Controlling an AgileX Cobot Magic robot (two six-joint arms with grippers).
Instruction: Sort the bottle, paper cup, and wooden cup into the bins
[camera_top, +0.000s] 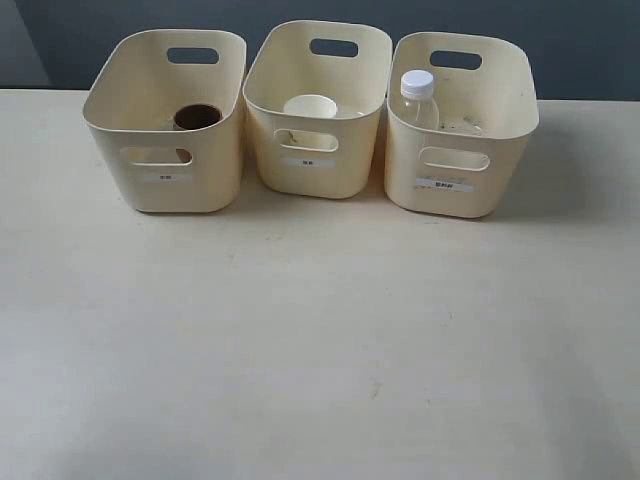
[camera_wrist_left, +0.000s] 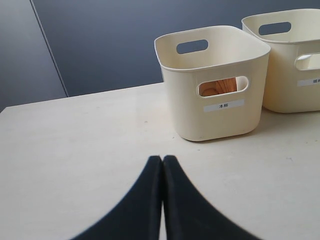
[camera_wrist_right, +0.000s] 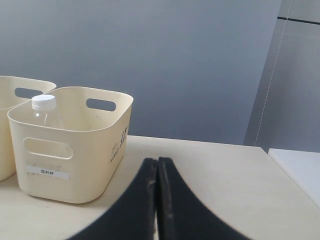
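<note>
Three cream-yellow bins stand in a row at the back of the table. The left bin (camera_top: 165, 150) holds the wooden cup (camera_top: 197, 117), whose brown side shows through the handle cut-out (camera_wrist_left: 218, 87). In the middle bin (camera_top: 315, 120) sits the white paper cup (camera_top: 309, 106). The clear bottle (camera_top: 418, 97) with its white cap (camera_wrist_right: 44, 102) stands upright in the right bin (camera_top: 455, 150). Neither arm shows in the exterior view. My left gripper (camera_wrist_left: 162, 159) is shut and empty, low over bare table short of the left bin (camera_wrist_left: 215, 85). My right gripper (camera_wrist_right: 157, 161) is shut and empty beside the right bin (camera_wrist_right: 70, 145).
The pale table (camera_top: 320, 350) stretches wide and bare in front of the bins. A dark blue-grey wall (camera_top: 300, 20) rises behind them. The table's right edge (camera_wrist_right: 292, 175) lies near the right gripper, with a white surface (camera_wrist_right: 300, 165) beyond it.
</note>
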